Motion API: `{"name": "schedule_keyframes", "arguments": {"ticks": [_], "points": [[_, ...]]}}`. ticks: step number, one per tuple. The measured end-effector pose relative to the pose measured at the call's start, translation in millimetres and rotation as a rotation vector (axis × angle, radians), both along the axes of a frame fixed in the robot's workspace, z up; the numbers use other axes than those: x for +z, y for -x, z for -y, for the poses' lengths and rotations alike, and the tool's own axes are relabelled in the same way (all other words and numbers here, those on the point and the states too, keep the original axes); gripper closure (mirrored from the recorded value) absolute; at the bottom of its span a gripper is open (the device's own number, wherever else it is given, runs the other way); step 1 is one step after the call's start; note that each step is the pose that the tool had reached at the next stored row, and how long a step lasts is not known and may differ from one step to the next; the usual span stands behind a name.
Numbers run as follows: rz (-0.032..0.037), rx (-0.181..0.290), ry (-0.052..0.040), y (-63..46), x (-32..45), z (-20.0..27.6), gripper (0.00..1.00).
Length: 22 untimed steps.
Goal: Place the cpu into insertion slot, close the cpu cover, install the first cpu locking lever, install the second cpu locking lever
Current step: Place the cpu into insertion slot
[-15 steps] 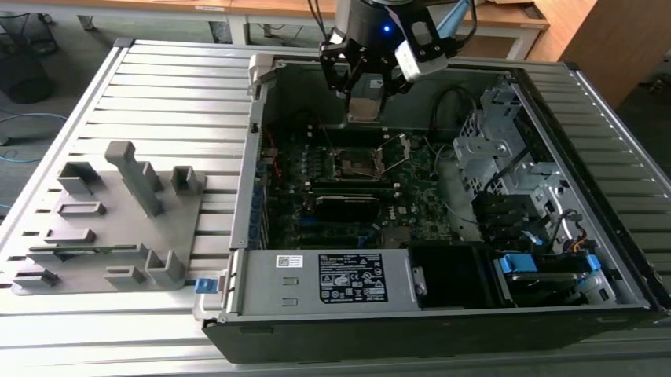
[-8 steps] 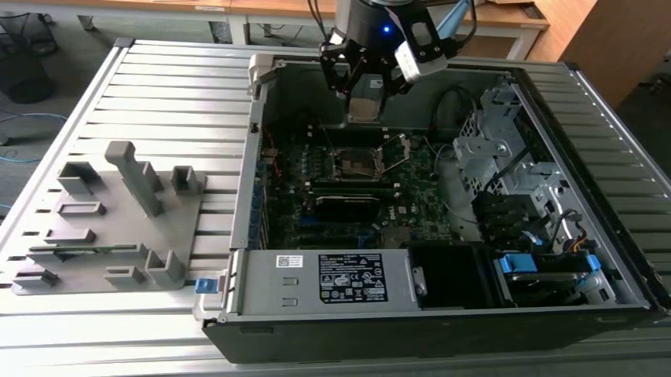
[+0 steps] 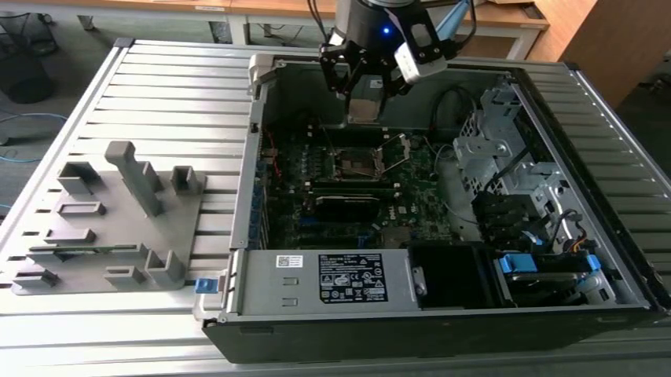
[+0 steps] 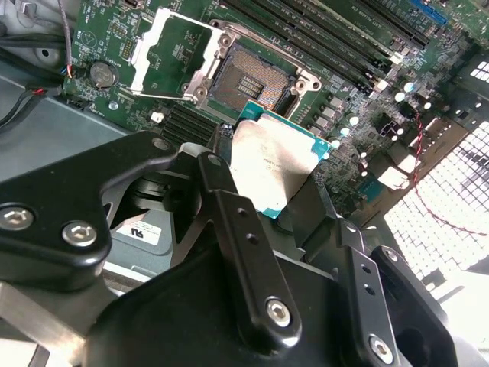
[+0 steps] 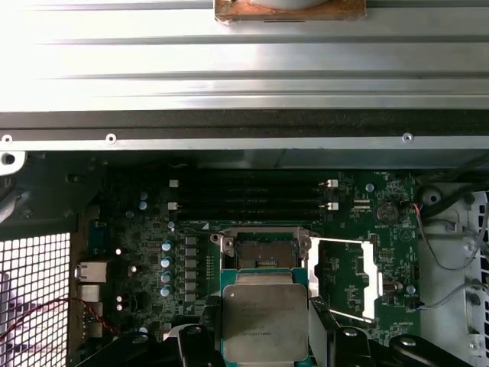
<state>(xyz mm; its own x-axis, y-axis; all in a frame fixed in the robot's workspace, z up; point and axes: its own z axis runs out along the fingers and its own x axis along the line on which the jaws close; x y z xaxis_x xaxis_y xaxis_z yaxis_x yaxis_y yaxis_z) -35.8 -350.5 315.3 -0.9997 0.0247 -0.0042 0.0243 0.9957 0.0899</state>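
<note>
Grey-silver square cpu (image 5: 263, 317) is grasped by black fingers (image 5: 319, 325) above dark square insertion slot (image 5: 266, 248), upper centre in exterior view. Placement step judged underway; squared alignment needed.

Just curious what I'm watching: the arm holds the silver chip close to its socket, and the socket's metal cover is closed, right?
Not quite: the cpu cover is open, swung aside from the insertion slot, as the first wrist view shows. The end effector does hold the cpu close to the slot.

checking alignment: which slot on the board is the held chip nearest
The square insertion slot, metal-rimmed, next to the cpu in the gripper; the long narrow slots lie farther off.
</note>
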Motion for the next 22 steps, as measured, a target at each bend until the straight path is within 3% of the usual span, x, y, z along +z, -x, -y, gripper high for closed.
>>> {"name": "schedule_keyframes", "arguments": {"ticks": [22], "points": [[0.0000, -0.004, 0.0000, 0.0, -1.3, 0.0, 0.46]]}}
